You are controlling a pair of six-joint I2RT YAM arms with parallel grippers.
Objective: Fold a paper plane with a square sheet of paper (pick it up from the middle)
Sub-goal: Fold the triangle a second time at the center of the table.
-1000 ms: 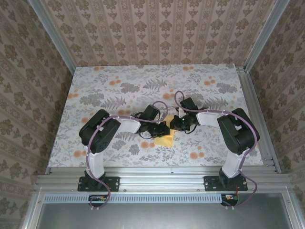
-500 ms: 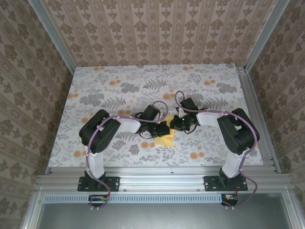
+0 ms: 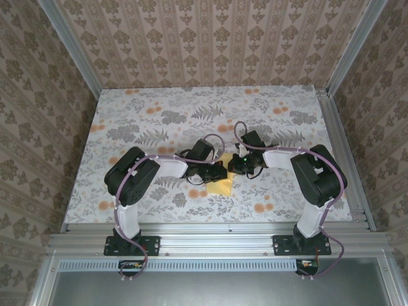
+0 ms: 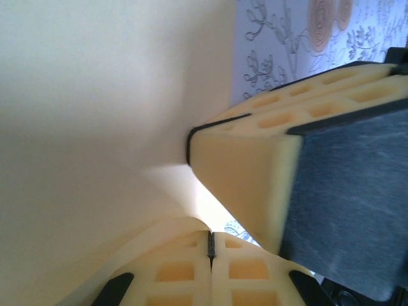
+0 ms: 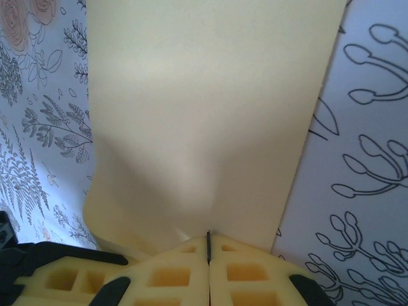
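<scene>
Both arms reach in to the middle of the bench (image 3: 159, 108), the left from about 8 o'clock and the right from about 4 o'clock, and their tips almost meet over the yellow sheet of paper (image 3: 221, 185). The sheet lies flat for the most part. Its free corner spreads toward 6 o'clock from the meeting point, well apart from the bench's edges.

The left pincer (image 4: 210, 245) is closed, and in its own wrist view the paper curls up into the seam between its pads, so it looks to be nipping a raised fold of the sheet. The right pincer (image 5: 208, 245) is closed too. The paper swells up toward its tips and disappears between them, with the rest of the sheet running away toward 12 o'clock in that view. The two pincers sit just beside each other.

I'd say the step in hand is lifting the sheet by its middle. To do it well, both arms should rise together and at the same height, because one hand leading would skew the ridge or tear paper this thin. They shouldn't draw apart either. The pinch looks shallow, so a slow, straight lift seems wise, letting the loose halves hang evenly at each side. If the ridge sits off the centre line, the later folds will probably come out lopsided.
</scene>
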